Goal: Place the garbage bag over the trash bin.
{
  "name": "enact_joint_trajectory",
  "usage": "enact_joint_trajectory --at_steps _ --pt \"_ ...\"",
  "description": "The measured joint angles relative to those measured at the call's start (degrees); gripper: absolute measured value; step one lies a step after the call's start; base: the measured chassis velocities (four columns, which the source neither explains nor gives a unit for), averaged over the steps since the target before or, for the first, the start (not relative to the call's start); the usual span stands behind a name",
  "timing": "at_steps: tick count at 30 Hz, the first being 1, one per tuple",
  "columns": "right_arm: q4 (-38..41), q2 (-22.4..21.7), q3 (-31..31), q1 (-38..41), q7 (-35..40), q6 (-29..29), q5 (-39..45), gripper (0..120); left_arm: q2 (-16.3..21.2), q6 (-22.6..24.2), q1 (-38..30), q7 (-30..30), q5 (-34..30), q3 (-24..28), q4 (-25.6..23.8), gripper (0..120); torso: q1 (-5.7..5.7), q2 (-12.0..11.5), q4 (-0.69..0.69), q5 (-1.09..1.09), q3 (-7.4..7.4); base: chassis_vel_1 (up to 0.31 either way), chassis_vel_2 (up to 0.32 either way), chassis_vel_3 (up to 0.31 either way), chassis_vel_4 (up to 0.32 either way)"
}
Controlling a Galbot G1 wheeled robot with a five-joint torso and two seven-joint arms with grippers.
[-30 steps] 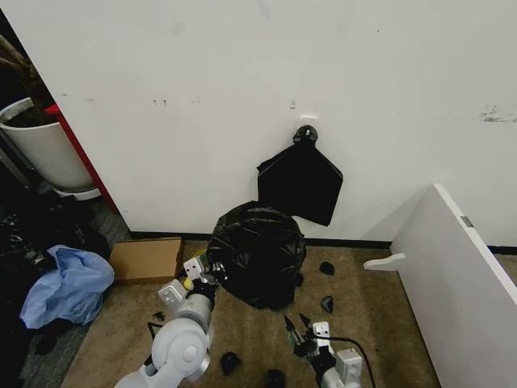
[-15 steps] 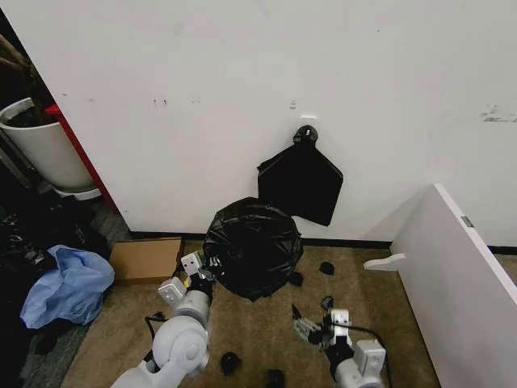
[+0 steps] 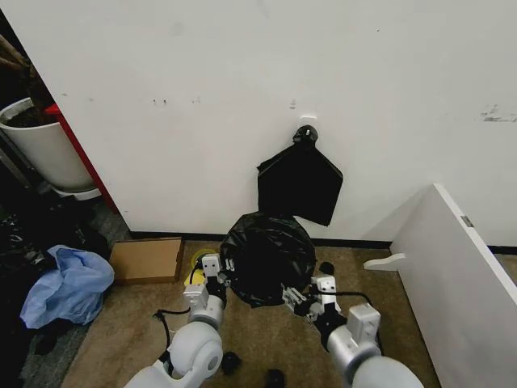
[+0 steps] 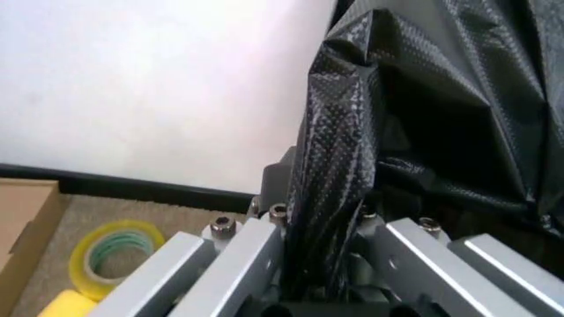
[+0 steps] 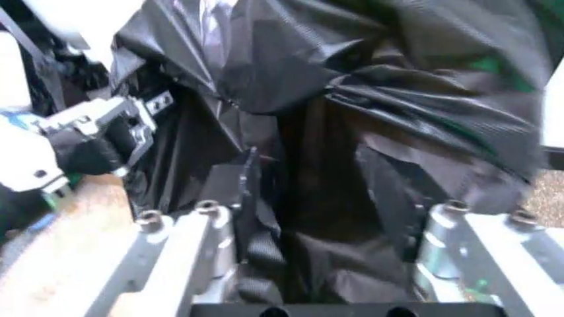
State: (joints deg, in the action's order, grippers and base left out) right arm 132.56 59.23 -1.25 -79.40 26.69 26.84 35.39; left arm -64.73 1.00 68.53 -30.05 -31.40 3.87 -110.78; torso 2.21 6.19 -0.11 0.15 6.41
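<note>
The trash bin is wholly hidden beneath the garbage bag, so neither its rim nor its wall can be read. The left gripper has its fingertips buried in a bag fold. In the right wrist view the right gripper is blurred, its fingertips lost against black plastic. Both robot arms are cut off by the head view's lower edge.

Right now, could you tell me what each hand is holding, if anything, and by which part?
The left hand pinches a fold of the garbage bag on its left edge. The right hand is open at the bag's lower right side, with plastic between its fingers, not clamped.
</note>
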Motion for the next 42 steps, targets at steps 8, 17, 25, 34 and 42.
enact_joint_trajectory --at_steps 8,17,25,34,42 --pt "-5.9 2.0 5.4 8.1 4.4 4.2 1.1 11 -0.6 0.6 -0.9 -0.1 1.6 2.3 0.5 1 0.0 0.0 0.0 0.0 0.0 0.0 0.0 0.0 0.0" --pt "-10.9 5.4 10.7 15.7 14.2 7.4 5.2 0 0.7 0.9 0.9 -0.1 2.3 2.4 -0.3 1 0.0 0.0 0.0 -0.01 0.0 0.0 0.0 0.0 0.0" --pt "-18.3 9.6 15.4 21.5 20.2 8.6 4.9 0 1.4 0.7 2.5 0.4 3.3 1.7 -1.7 1 0.0 0.0 0.01 -0.01 0.0 0.0 0.0 0.0 0.0" --pt "-25.8 12.5 16.2 23.4 19.4 8.3 -0.3 0 0.9 0.0 3.9 1.1 3.6 1.7 -2.7 1 0.0 0.0 0.0 0.0 0.0 0.0 0.0 0.0 0.0" --pt "-30.0 13.6 16.4 24.8 19.3 8.5 -1.3 0 1.7 -0.4 5.5 1.8 4.2 1.1 -4.1 1 0.0 0.0 0.0 0.0 0.0 0.0 0.0 0.0 0.0"
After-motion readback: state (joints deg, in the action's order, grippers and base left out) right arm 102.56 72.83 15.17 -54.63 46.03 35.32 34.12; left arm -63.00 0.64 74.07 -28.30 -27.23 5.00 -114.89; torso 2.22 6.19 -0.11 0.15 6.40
